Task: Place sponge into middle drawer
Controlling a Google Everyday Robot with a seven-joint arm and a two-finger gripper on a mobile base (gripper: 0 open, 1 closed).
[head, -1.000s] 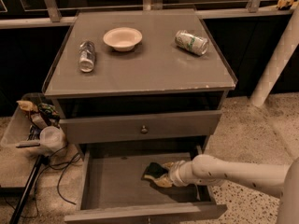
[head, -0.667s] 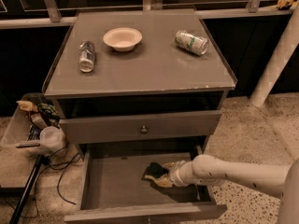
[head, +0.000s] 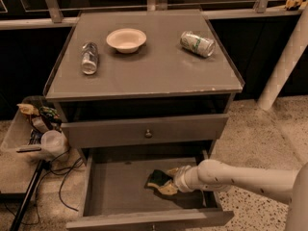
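The sponge (head: 156,179) sat inside the pulled-out middle drawer (head: 113,189), right of centre, dark green face up, low over the grey floor. The gripper (head: 166,180) reached in from the right, its jaws open at the sponge's right end. The white arm (head: 240,178) ran off to the right over the drawer's side wall. Above, the upper drawer (head: 144,130) with its small knob was closed. On the tabletop (head: 154,76) a white bowl (head: 126,39) stood far and left of centre, a silver can (head: 89,57) lay to its left and a green can (head: 197,43) lay far right.
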